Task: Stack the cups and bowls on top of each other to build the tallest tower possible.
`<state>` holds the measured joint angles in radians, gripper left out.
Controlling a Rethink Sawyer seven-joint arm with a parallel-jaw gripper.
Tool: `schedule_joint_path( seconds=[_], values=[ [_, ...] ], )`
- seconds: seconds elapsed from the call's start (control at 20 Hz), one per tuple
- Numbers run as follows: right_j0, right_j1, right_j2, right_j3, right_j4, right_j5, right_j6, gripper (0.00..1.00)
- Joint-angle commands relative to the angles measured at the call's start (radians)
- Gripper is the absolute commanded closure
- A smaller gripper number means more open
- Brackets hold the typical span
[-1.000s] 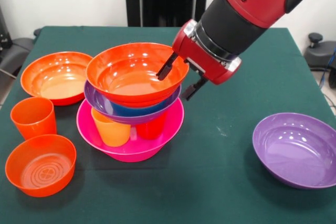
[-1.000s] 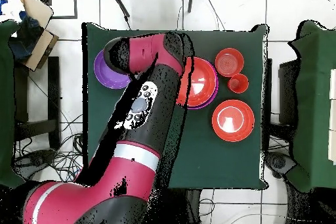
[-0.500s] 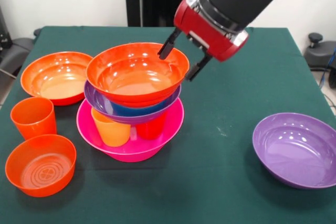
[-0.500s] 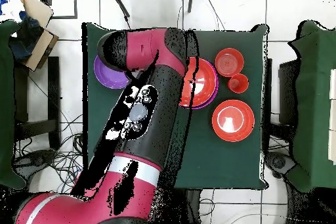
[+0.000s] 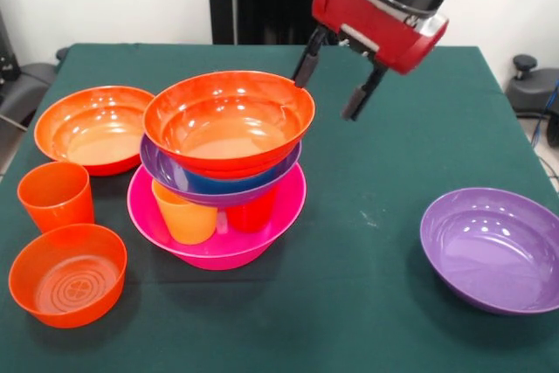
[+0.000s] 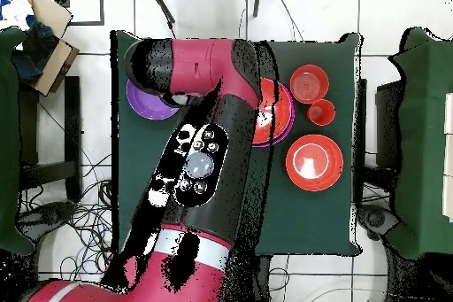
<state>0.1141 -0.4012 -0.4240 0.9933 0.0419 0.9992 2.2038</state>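
Tower construction stands between placements: the gripper hangs empty, fingers spread, just above and beside the rim of the wide orange bowl capping the pile. Below that bowl sit a purple bowl, a blue one, then two cups inside the pink base. Judged next: fetch a loose piece, such as the purple bowl lying well below the gripper on the counter. The arm rises steeply, wrist tilted.
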Motion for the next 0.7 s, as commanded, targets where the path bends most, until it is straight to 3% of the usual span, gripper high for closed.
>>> schedule_joint_path(
  seconds=[0.05,0.2,0.35,0.5,0.7],
  values=[
    [-0.057,-0.093,0.222,0.200,0.018,-0.204,-0.119,0.00],
    [-0.131,-0.114,0.332,0.271,0.045,-0.298,-0.196,0.00],
    [-0.172,-0.127,0.396,0.267,0.043,-0.277,-0.242,0.00],
    [-0.178,-0.135,0.414,0.224,0.015,-0.244,-0.241,0.00],
    [-0.174,-0.075,0.440,0.097,-0.011,-0.211,-0.207,0.00]
  ],
)
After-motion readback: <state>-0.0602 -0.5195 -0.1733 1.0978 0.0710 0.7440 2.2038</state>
